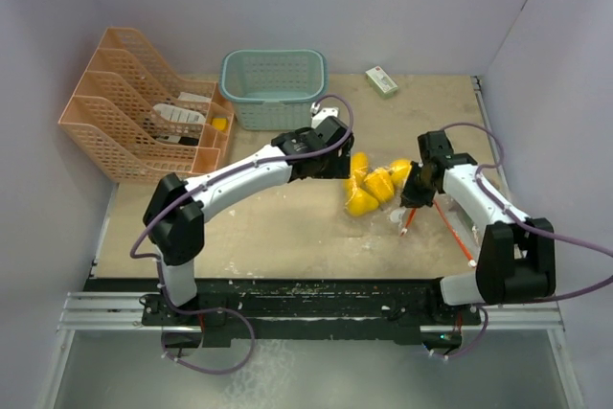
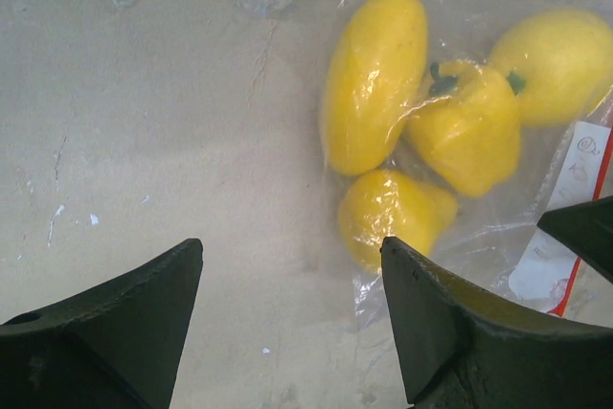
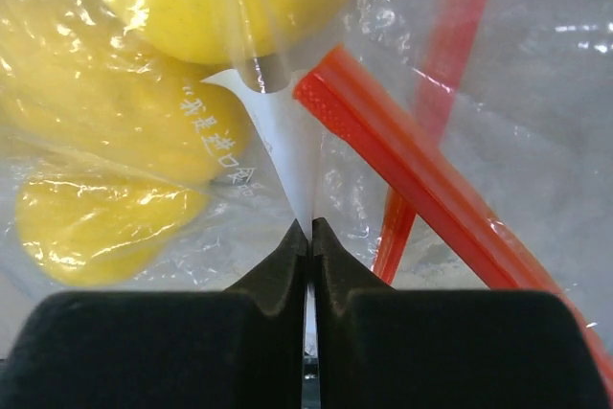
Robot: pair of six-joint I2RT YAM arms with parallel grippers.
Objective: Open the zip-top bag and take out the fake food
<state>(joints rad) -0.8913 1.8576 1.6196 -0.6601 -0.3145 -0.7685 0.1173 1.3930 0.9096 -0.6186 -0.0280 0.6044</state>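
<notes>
Left arm: from its base at the near-left edge, the forearm reaches right and away across the table (image 1: 287,237), with the wrist over the middle.
Left gripper (image 2: 289,256): jaws spread wide and empty, pointing down at bare table. The right-hand fingertip (image 2: 421,304) is at the near edge of the bag.
Right arm: elbow bent near the right edge, forearm angled left and away, wrist tipped down over the bag's right side.
Right gripper (image 3: 309,229): fingers pressed together, pinching a thin fold of the zip-top bag (image 3: 278,131) at its white printed label.
Zip-top bag: clear film lying on the table between the two grippers.
Red zip strip (image 3: 402,150): runs diagonally just beside the pinched fold; whether it is sealed cannot be told.
Fake food (image 1: 374,187): glossy yellow pieces, all inside the bag and bunched together. The left wrist view shows a long oval piece (image 2: 374,79), a pepper-shaped piece with a green stem (image 2: 469,126), a round piece (image 2: 556,64) and a smaller one (image 2: 393,213).
Teal basket (image 1: 273,88): at the far side, well apart from the bag.
</notes>
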